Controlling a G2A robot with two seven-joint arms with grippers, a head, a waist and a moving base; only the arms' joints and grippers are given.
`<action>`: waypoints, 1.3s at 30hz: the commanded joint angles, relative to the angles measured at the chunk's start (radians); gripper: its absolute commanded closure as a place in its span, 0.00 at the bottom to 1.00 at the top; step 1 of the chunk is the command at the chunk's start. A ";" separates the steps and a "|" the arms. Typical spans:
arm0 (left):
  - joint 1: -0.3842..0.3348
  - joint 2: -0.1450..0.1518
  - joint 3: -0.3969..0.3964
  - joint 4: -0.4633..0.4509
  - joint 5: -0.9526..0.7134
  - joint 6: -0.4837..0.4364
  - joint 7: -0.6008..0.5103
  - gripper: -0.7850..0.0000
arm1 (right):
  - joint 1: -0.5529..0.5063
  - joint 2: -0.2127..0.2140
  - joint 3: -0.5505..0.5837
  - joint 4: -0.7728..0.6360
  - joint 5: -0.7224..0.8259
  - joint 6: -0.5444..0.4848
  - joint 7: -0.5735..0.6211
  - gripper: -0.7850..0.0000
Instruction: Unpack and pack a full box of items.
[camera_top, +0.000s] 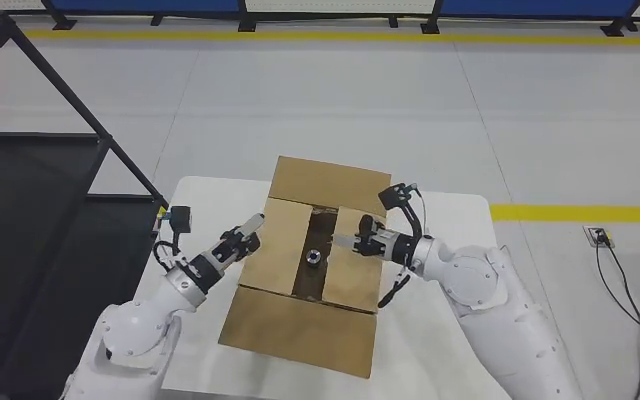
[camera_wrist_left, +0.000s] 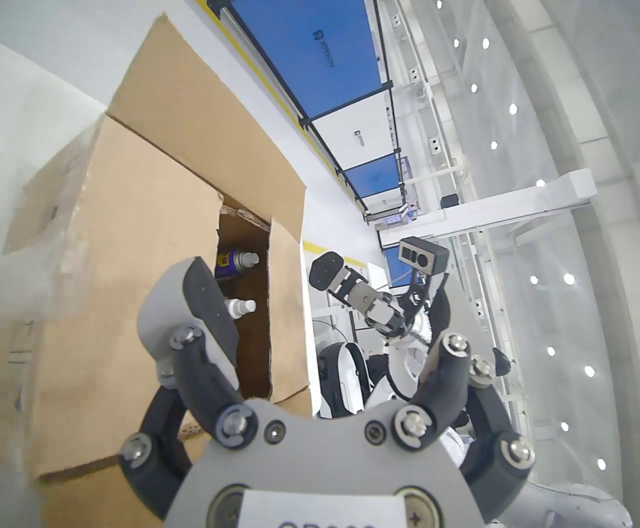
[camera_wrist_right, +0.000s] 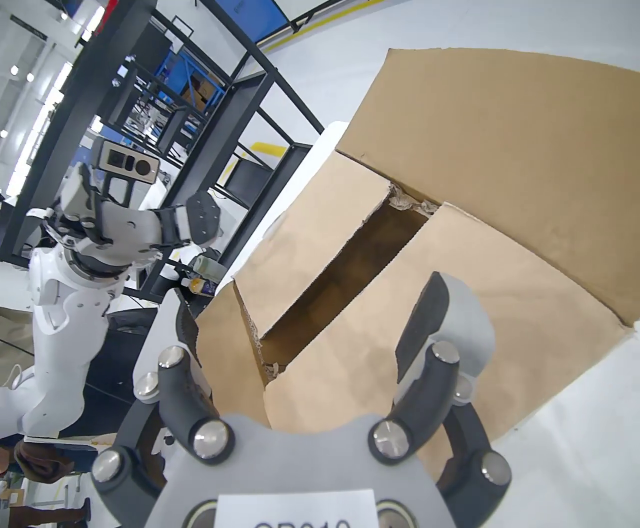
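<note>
A brown cardboard box (camera_top: 305, 265) stands mid-table, its long flaps spread out and its two inner flaps nearly flat over the opening. A narrow gap (camera_wrist_right: 345, 270) between them shows a blue can with a white cap (camera_wrist_left: 236, 260) and a white bottle (camera_wrist_left: 241, 306); from above, a round cap (camera_top: 314, 257) shows. My left gripper (camera_top: 248, 238) is at the left inner flap's outer edge, open (camera_wrist_left: 325, 330) and holding nothing. My right gripper (camera_top: 352, 244) hovers over the right inner flap, open (camera_wrist_right: 310, 325) and empty. Each wrist view shows the other gripper across the box.
The white table (camera_top: 440, 330) has bare room to the right of the box and a strip on the left. A black metal rack (camera_top: 60, 170) stands close by the table's left side. Grey floor with yellow lines lies beyond.
</note>
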 joint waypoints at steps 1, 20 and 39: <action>0.052 0.011 -0.091 -0.018 -0.034 -0.008 -0.075 0.00 | 0.000 0.000 -0.001 0.002 0.002 0.000 -0.001 0.00; 0.113 0.078 -0.220 0.252 -0.114 -0.027 -0.683 0.00 | 0.003 -0.004 0.067 0.101 0.079 0.077 -0.213 0.00; 0.032 0.091 -0.112 0.277 -0.284 -0.021 -0.778 0.00 | 0.170 -0.045 0.011 0.435 0.120 0.177 -0.376 0.00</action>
